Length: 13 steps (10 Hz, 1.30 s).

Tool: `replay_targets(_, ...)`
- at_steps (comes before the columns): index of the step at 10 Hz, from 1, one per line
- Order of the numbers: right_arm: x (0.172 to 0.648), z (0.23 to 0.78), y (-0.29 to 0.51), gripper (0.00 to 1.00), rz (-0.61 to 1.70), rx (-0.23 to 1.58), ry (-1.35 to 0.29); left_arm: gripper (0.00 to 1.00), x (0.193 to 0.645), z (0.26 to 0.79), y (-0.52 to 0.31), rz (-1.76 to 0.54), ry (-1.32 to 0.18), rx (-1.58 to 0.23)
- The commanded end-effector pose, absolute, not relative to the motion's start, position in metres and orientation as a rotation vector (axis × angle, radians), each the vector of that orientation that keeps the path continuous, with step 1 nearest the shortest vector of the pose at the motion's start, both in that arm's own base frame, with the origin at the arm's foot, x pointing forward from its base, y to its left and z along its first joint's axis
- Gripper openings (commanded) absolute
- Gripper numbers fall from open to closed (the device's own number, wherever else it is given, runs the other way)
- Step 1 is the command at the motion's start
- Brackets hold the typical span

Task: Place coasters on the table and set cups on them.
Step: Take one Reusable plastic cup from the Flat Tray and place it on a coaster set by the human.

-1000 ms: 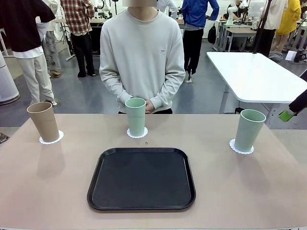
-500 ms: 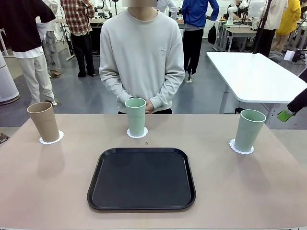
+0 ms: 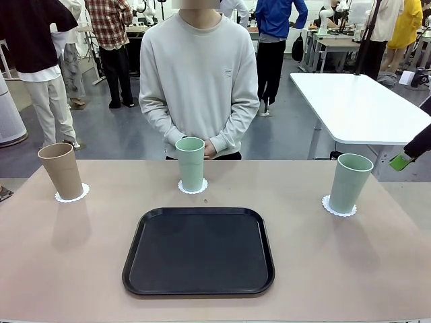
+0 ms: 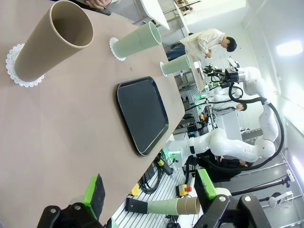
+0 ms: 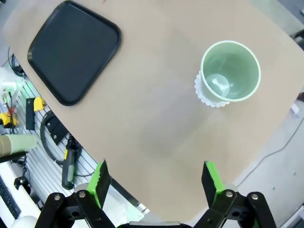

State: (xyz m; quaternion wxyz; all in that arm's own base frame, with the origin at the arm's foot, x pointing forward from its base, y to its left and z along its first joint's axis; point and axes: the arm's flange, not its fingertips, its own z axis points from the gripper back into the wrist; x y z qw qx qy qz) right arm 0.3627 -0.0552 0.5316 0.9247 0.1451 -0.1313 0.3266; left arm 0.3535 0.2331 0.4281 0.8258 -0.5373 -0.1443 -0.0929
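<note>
Front view: the large beige-tan table point(image 3: 81, 262) carries a black rectangular tray point(image 3: 199, 251) near its near edge, likely emptied. Along the far edge, a tan-brown cup point(image 3: 60, 171) and two mint green cups point(image 3: 190, 163) each stand on white doily coasters point(image 3: 72, 196), apparently done. Both the left gripper point(image 4: 149, 189) and the right gripper point(image 5: 155, 179) gape wide, holding nothing.

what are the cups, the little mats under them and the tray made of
Tan cup and both green cups: probably matte plastic, going by their dull, even colour without glare; coated paper is possible. Coasters: likely thin white paper doilies, flat with scalloped, lacy edges. Black tray: probably moulded plastic, with a raised rounded rim and a faint sheen.
</note>
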Motion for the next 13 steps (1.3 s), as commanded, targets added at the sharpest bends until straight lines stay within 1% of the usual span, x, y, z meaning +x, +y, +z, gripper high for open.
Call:
replay_targets(1,0.364,0.522,-0.074,1.0,0.58,0.351,-0.208,1.0,0.353,0.431,0.233,-0.188,-0.313,-1.154)
replay_targets(2,0.368,0.517,-0.088,1.0,0.46,0.456,-0.2,1.0,0.353,0.431,0.233,-0.188,-0.313,-1.154)
replay_targets(3,0.369,0.511,-0.103,1.0,0.377,0.596,-0.126,1.0,0.353,0.431,0.233,-0.188,-0.313,-1.154)
replay_targets(4,0.376,0.509,-0.123,1.0,0.365,0.802,-0.108,1.0,0.353,0.431,0.233,-0.188,-0.313,-1.154)
replay_targets(5,0.379,0.509,-0.142,1.0,0.366,1.026,-0.234,1.0,0.353,0.431,0.233,-0.188,-0.313,-1.154)
replay_targets(6,0.38,0.502,-0.16,1.0,0.339,1.149,-0.342,1.0,0.353,0.431,0.233,-0.188,-0.313,-1.154)
replay_targets(8,0.375,0.472,-0.201,1.0,0.233,1.261,-0.445,1.0,0.353,0.431,0.233,-0.188,-0.313,-1.154)
replay_targets(9,0.372,0.459,-0.214,1.0,0.157,1.261,-0.464,1.0,0.353,0.431,0.233,-0.188,-0.313,-1.154)
replay_targets(10,0.368,0.446,-0.221,1.0,0.114,1.264,-0.446,1.0,0.353,0.431,0.233,-0.188,-0.313,-1.154)
replay_targets(12,0.352,0.429,-0.233,1.0,0.133,1.327,-0.35,1.0,0.353,0.431,0.233,-0.188,-0.313,-1.154)
replay_targets(13,0.346,0.425,-0.24,1.0,0.113,1.329,-0.343,1.0,0.353,0.431,0.233,-0.188,-0.313,-1.154)
